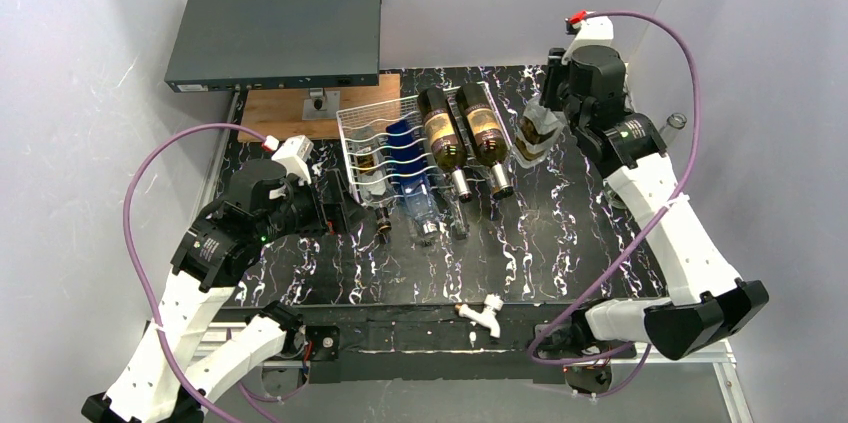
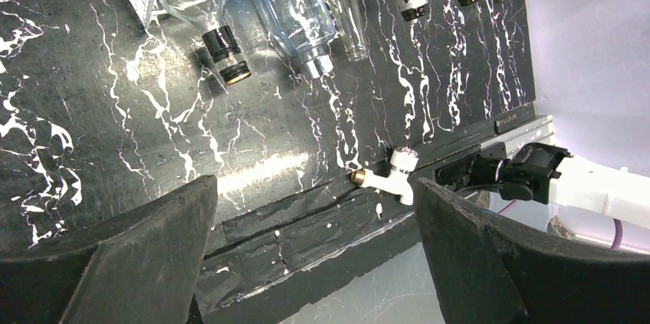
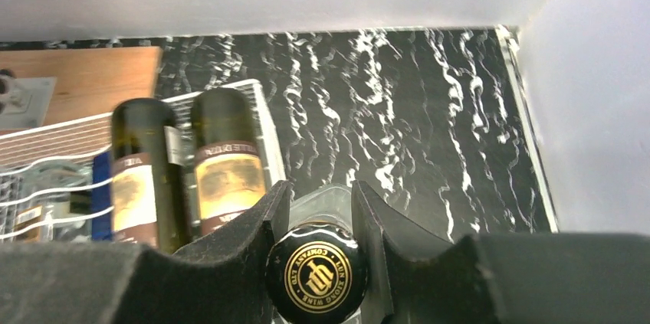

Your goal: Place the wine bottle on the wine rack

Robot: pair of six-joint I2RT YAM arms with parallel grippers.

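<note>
Left claw (image 2: 314, 205): lower left of the top view, spread wide, nothing in its gap. It looks down on bare bench (image 2: 115, 109) just short of the rack. Idle, by my reading.

Rack (image 1: 378, 105): centre of the top view. It holds a blue bottle (image 1: 404, 140) and clear bottles (image 1: 425, 208) on its left side, and 2 brown bottles (image 1: 462, 133) side by side on its right. All lie flat, necks toward the bottom of the frame.

Right claw (image 3: 320, 195): upper right of the top view, pinching the wine bottle (image 1: 532, 135) at the neck, just under its black cap (image 3: 318, 278). The bottle sits just beside the rack's right rim, not in it. Whether its base touches the bench: cannot tell.

Step in hand (judgement): carry the bottle over the rack and lay it in a slot.
- Raise it clear of the rim and the 2 brown bottles before moving left.
- Turn the wrist until it lies parallel to the racked bottles.
- Lower until the wires take the weight, and only then spread the claw.
- A neck grip leaves the heavy body free to swing, so go slowly.
- The right-hand slots are taken, and I cannot make out a free slot from these views.

Orientation: the cap faces the wrist camera, so the long axis runs from the claw down toward the bench. It is steep, neck up, with the body leaning toward the lower left in the top view.
</note>
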